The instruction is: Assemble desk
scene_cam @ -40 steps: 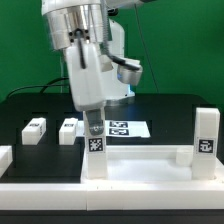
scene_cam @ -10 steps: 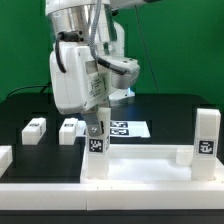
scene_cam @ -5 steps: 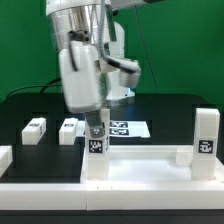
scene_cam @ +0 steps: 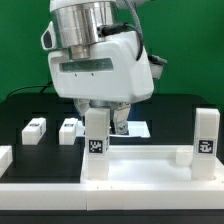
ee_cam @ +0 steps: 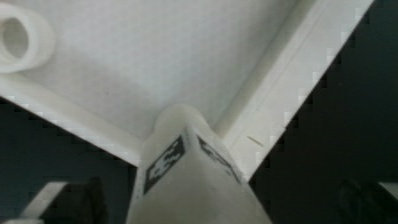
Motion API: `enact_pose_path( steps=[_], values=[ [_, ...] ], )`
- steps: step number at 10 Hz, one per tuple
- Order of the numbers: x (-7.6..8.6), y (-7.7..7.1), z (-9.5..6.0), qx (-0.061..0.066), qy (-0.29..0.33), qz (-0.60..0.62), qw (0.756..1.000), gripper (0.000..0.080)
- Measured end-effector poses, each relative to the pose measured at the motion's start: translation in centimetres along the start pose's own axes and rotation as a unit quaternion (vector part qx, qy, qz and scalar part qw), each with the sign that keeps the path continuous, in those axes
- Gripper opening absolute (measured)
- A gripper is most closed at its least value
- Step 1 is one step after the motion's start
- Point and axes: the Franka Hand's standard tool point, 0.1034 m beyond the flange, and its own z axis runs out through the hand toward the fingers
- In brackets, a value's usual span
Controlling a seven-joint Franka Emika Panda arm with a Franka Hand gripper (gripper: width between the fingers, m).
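Observation:
The desk's white tabletop panel (scene_cam: 145, 166) lies at the front of the table, rim up. Two square legs stand upright in its corners: one (scene_cam: 96, 142) at the exterior view's left and one (scene_cam: 206, 138) at its right, each with a black-and-white tag. My gripper (scene_cam: 102, 120) hangs over the left leg, open, with a finger on each side of the leg's top. In the wrist view the leg (ee_cam: 192, 175) rises between the dark fingers (ee_cam: 71, 205), with a gap on both sides. The panel (ee_cam: 160, 80) and a round socket (ee_cam: 18, 40) lie below.
Two loose legs (scene_cam: 35, 128) (scene_cam: 69, 128) lie on the black table at the exterior view's left. The marker board (scene_cam: 133, 128) lies behind the gripper, mostly hidden. A low white border rail (scene_cam: 5, 157) runs along the left and front edges.
The jaws have opened and let go of the left leg, which stays upright in its corner. The wrist has turned, so the gripper's broad side faces the camera.

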Motion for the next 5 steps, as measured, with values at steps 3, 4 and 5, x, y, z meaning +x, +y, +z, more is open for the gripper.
enact_pose_path(
  steps=[3, 4, 5],
  values=[
    [0.23, 0.10, 0.09, -0.024, 0.015, -0.191, 0.981, 0.0649],
    [0.27, 0.09, 0.09, -0.026, 0.015, -0.218, 0.975, 0.0649],
    [0.35, -0.01, 0.05, -0.027, 0.019, -0.240, 0.970, 0.0649]
  ],
)
